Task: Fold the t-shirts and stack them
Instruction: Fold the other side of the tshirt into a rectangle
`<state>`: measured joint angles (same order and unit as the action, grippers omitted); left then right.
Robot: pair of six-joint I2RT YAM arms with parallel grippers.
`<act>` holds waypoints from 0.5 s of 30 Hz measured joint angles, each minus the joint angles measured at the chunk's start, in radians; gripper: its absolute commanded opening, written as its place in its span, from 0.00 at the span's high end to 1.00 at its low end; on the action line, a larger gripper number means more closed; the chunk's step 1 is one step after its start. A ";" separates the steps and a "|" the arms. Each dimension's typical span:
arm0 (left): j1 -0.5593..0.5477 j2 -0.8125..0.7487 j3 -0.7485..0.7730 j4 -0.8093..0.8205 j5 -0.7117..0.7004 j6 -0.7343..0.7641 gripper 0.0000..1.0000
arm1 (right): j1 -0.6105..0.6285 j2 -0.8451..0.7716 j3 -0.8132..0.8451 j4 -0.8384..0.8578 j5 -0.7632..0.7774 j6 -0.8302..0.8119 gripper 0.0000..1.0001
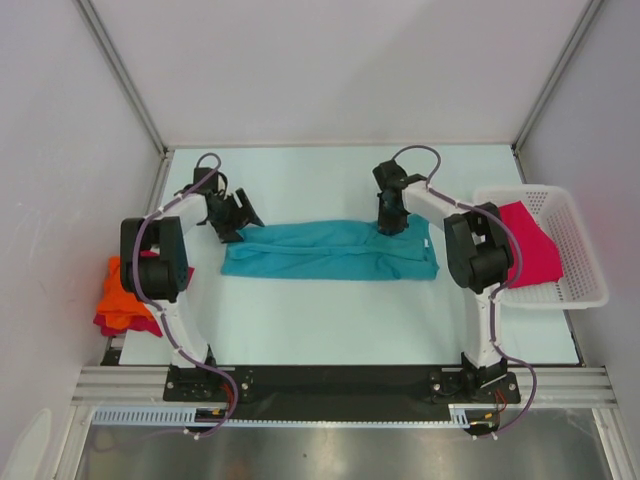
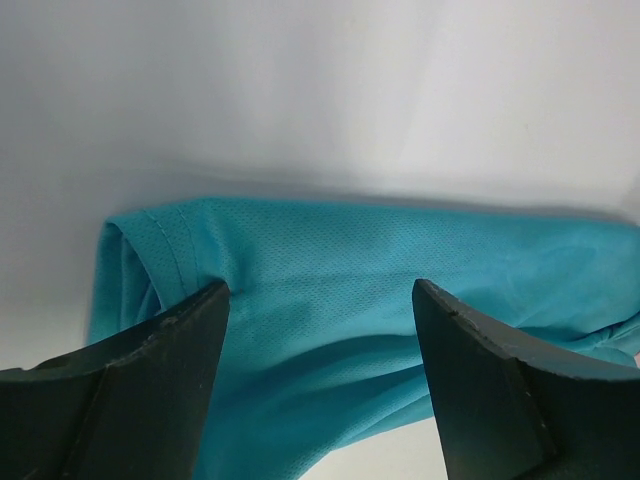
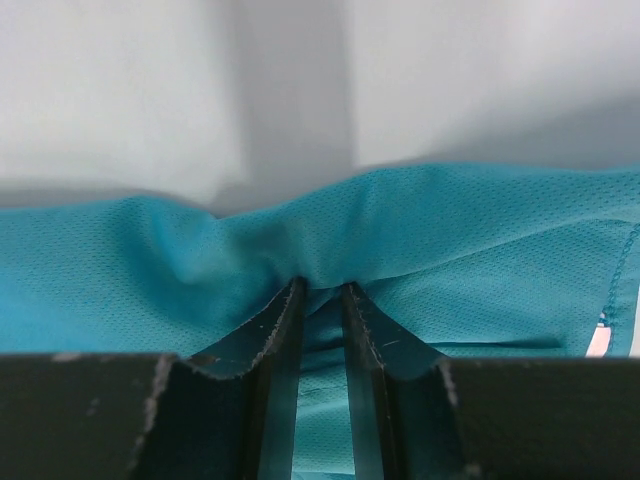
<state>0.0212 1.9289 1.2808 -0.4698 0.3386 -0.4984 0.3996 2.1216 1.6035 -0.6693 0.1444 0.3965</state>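
Note:
A teal t-shirt (image 1: 330,250) lies folded into a long band across the middle of the table. My left gripper (image 1: 232,220) is open at the band's far left corner, its fingers (image 2: 150,370) spread over the teal cloth (image 2: 330,300) without pinching it. My right gripper (image 1: 391,222) is slightly open on the teal t-shirt (image 3: 420,230) at the far edge near the band's right end, not pinching the cloth (image 3: 285,320). A magenta-pink shirt (image 1: 530,245) lies in the basket. An orange shirt (image 1: 122,295) lies on a dark red one (image 1: 110,326) at the left edge.
A white lattice basket (image 1: 580,250) stands at the right edge of the table. The orange and dark red pile sits beside the left arm's base. White enclosure walls rise behind and to both sides of the table (image 1: 300,175).

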 measured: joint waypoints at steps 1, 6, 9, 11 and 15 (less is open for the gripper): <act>-0.005 -0.006 -0.008 0.005 -0.002 0.000 0.20 | 0.005 -0.009 -0.014 0.001 0.002 0.003 0.73; -0.035 -0.026 -0.039 0.024 -0.007 0.000 0.20 | 0.020 -0.033 -0.042 -0.011 0.006 0.003 0.73; -0.038 -0.028 -0.039 0.023 -0.012 -0.001 0.20 | 0.023 -0.034 -0.039 -0.018 0.013 0.001 0.74; -0.039 -0.029 -0.039 0.023 -0.014 -0.001 0.20 | 0.023 -0.034 -0.022 -0.035 0.026 -0.006 0.74; -0.040 -0.029 -0.039 0.021 -0.019 -0.001 0.20 | 0.023 -0.034 0.037 -0.061 0.058 -0.015 0.73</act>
<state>-0.0193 1.8999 1.2415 -0.4484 0.3195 -0.4995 0.4225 2.0880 1.6402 -0.7307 0.2020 0.3813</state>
